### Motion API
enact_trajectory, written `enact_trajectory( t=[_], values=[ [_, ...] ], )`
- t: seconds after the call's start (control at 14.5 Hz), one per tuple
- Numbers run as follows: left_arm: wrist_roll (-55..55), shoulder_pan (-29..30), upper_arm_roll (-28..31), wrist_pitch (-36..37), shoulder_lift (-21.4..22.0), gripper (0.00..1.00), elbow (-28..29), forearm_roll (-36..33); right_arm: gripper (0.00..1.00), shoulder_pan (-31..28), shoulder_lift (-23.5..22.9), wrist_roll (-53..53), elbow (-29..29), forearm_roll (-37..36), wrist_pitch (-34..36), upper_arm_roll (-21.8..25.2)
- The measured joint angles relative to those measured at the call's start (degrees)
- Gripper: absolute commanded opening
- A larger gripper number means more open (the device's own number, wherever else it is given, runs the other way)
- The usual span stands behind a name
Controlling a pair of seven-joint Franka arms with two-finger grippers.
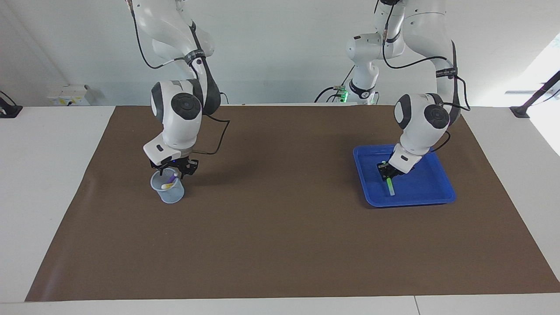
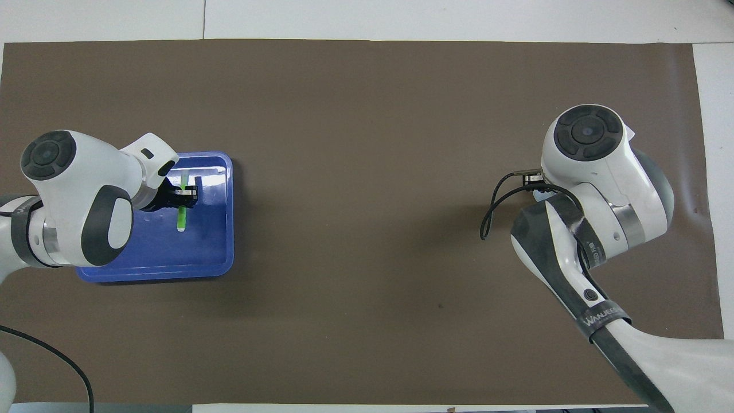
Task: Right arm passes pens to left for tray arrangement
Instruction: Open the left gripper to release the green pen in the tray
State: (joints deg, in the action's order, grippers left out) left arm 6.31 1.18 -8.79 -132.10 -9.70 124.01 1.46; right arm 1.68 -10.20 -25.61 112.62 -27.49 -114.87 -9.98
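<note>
Left gripper (image 1: 387,174) sat low in the tray (image 1: 431,192), clamped narrow on the green pen (image 1: 390,187) near its upper end; the pen slanted down from the grip toward six o'clock in the facing view, its pale tip at or just off the tray floor, I could not say which; the tray lay at the mat's three o'clock in that view, toward the left arm's end. Right gripper (image 1: 175,170) was at the mouth of the cup (image 1: 168,193), out at nine o'clock; the purple pen (image 1: 174,177) and yellow pen (image 1: 166,186) leaned inside, tips poking up at the rim; whether it had hold of one I could not tell.

The step in hand looked like laying green down; done well, that meant lowering until the pen lay flat, then letting go, since a release from a slant could send it rolling to the rim. At the cup, the neat way was to take one pen only, close to its top, and lift straight up, as a sideways drag could tip so light a cup.
</note>
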Motion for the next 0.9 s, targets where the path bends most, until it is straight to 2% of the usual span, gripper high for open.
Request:
enact_trajectory(
  t=[0.07,0.14,0.34,0.41,0.48,0.9],
  values=[
    [0.0,0.0,0.0,-0.2,0.0,0.54,0.3,0.0,0.42,0.2,0.0,0.0,0.0,-0.2,0.0,0.0],
    [0.0,0.0,0.0,-0.3,0.0,1.00,0.3,0.0,0.37,0.3,0.1,0.0,0.0,-0.6,0.0,-0.1],
    [0.0,0.0,0.0,-0.5,0.0,1.00,0.3,0.0,0.23,0.3,0.2,0.0,0.0,-1.0,-0.1,-0.7],
    [0.0,0.0,0.0,-0.5,0.0,1.00,0.3,0.0,0.16,0.3,0.3,0.0,0.0,-1.0,-0.1,-0.8],
    [0.0,0.0,0.0,-0.5,0.0,1.00,0.3,0.0,0.02,0.3,0.3,0.0,0.0,-1.0,-0.2,-0.8],
    [2.7,0.2,0.0,-0.1,0.1,1.00,-0.5,0.0,0.00,0.3,0.6,0.0,-0.1,-1.2,-1.1,-0.8]
  ],
)
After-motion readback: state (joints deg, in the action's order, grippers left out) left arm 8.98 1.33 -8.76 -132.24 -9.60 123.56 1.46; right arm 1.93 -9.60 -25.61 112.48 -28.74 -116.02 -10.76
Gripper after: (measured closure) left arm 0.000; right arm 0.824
